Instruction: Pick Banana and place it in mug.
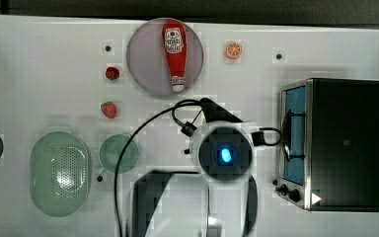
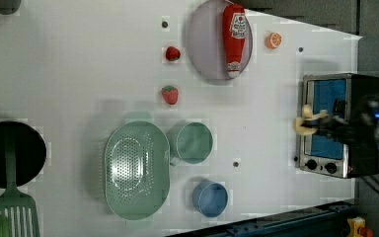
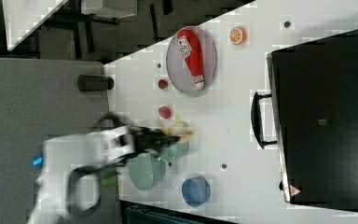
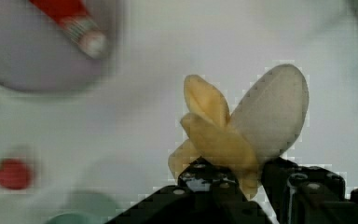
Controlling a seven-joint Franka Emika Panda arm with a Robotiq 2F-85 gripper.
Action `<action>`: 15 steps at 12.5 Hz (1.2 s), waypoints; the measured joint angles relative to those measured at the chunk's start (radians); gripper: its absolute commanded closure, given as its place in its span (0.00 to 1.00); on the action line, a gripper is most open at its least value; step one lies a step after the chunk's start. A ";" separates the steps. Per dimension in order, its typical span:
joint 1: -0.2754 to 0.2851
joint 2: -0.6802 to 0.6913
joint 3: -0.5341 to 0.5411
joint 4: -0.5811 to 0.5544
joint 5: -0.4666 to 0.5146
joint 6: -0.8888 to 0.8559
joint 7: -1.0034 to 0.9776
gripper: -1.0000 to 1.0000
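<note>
- The white table (image 1: pixel 54 74) carries everything; a toaster oven (image 1: pixel 340 143) sits at the top view's right.
- A green perforated basket (image 1: pixel 59 173) lies at the top view's left, with the mug (image 1: pixel 119 153) just beside it on its right, empty and upright.
- A grey plate (image 1: pixel 145 64) holds a ketchup bottle (image 1: pixel 174 52); two strawberries (image 1: pixel 109 109) and an orange slice (image 1: pixel 233 50) lie near it, and a blue cup (image 2: pixel 210 199) stands near the mug in the left view.
- The gripper (image 4: pixel 242 179) is clamped narrow on the banana (image 4: pixel 242 130), which is off the table, peel flaps and pale tip sticking out past the jaws.
- Step in hand, as I judge it: the pick is done and the carry is under way.
- Next, the arm needs to travel toward the top view's left, centre the banana over the mug's mouth, lower it and let go; the opening is snug, so alignment matters.
</note>
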State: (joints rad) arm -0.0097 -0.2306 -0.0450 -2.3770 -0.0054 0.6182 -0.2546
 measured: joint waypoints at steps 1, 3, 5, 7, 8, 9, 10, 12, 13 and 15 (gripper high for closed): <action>-0.009 -0.063 0.023 0.031 0.006 -0.043 0.002 0.72; -0.005 -0.149 0.071 0.078 0.001 -0.041 0.004 0.72; 0.007 -0.165 0.134 0.084 -0.001 -0.033 0.068 0.72; 0.013 -0.141 0.213 0.066 -0.001 -0.076 0.152 0.72; 0.027 -0.120 0.251 0.061 0.002 -0.100 0.219 0.72; 0.030 -0.094 0.303 0.061 0.008 -0.100 0.307 0.72; 0.031 -0.062 0.362 0.057 0.000 -0.102 0.389 0.72; 0.064 0.007 0.449 0.031 -0.001 -0.093 0.525 0.72; 0.090 0.043 0.464 0.021 0.006 -0.085 0.574 0.72; 0.092 0.144 0.518 0.020 0.042 0.005 0.621 0.72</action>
State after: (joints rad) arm 0.0823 -0.0862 0.4727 -2.3574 0.0363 0.6230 0.3667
